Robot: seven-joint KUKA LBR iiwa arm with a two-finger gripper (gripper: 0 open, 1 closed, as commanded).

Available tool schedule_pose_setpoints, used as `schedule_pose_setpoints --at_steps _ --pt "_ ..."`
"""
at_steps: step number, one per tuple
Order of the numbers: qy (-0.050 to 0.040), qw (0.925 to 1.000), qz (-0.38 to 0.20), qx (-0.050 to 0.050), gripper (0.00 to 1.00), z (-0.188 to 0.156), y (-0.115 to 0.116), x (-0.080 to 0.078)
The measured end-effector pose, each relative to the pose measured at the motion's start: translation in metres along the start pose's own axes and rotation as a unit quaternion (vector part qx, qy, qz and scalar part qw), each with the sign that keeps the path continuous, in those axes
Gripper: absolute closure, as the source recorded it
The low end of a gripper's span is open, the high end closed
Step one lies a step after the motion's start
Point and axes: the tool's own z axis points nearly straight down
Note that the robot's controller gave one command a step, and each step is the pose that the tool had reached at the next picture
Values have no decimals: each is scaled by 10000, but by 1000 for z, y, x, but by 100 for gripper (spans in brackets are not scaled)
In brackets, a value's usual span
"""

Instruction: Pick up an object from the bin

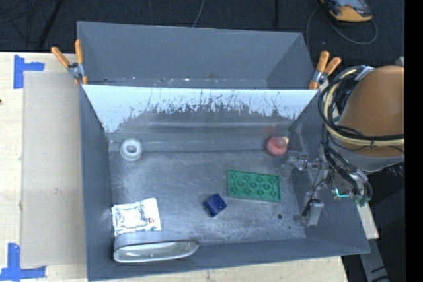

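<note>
Pincer hangs at the right wall of the bin; you cannot tell whether it is spread or pressed together. Nothing is lifted: the green studded plate lies nearby on the floor. Grasp and lift remain.

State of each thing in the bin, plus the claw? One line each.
green studded plate: flat, studs up.
blue block: loose, on its own.
pink lump: resting by the back wall.
white ring: flat, hole up.
white packet: flat, crumpled.
clear oblong piece: lying along the front wall.
claw: low at the right side of the bin, apart from the green studded plate.
</note>
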Motion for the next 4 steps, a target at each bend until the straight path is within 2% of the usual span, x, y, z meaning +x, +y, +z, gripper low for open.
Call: schedule_pose_setpoints --at_steps 1,2,3,4 --pt "-31 9886 -1503 5 0 153 25 -61" --pt "-75 9927 -1206 18 0 156 1 -141" --pt "-73 9927 -1207 7 100 154 2 -141" --pt "-86 9866 -1630 27 100 31 -6 -115"
